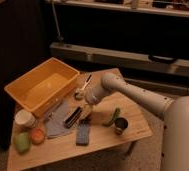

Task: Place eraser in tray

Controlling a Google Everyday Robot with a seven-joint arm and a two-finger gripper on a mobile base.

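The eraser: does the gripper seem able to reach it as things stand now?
Probably yes. The gripper, open, hangs just right of the eraser, which lies uncovered on a grey cloth. Nothing stands between them.

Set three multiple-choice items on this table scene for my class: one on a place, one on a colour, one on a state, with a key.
1. Where does the eraser lie?
A. in the tray
B. on the grey cloth beside the tray
C. in the white cup

2. What colour is the tray?
A. yellow-orange
B. green
C. white

3. How is the end effector?
A. shut on the eraser
B. open, just right of the eraser
C. inside the tray

Key: 1 B, the dark bar rests on the cloth. 2 A, its walls show that colour. 3 B, it hangs open and holds nothing.
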